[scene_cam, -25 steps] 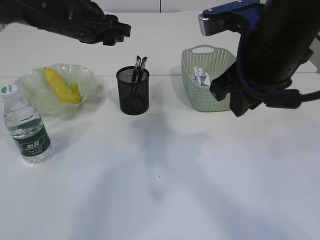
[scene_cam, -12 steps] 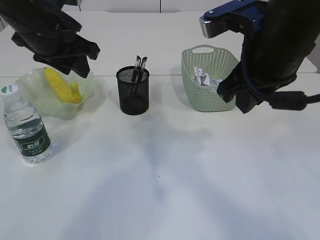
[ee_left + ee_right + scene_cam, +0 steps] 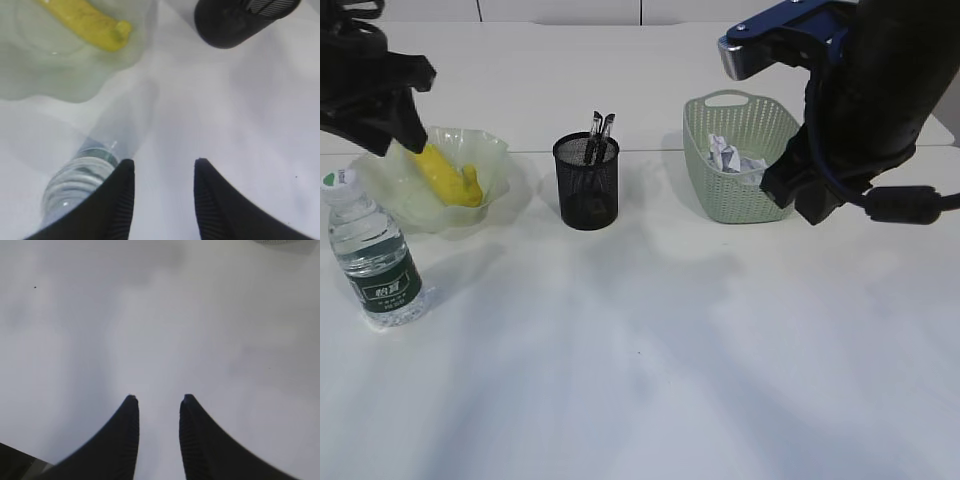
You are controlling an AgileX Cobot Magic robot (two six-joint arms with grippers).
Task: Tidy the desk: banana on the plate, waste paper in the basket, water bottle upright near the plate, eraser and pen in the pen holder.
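My left claw (image 3: pixel 164 167) hangs part-open and empty just beside the clear plastic water bottle (image 3: pixel 372 250), which stands upright near the pale green wavy plate (image 3: pixel 490 150) holding the yellow banana (image 3: pixel 445 175). My right claw (image 3: pixel 157 400) is narrow, empty. Risk: sideways drift of the left finger (image 3: pixel 117 200) tips the bottle.

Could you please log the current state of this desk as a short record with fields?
banana: on plate
water bottle: upright, in front of plate
pen holder: pens inside
basket: crumpled paper inside
left gripper: open, empty, raised beside the bottle
right gripper: open, empty, over bare table
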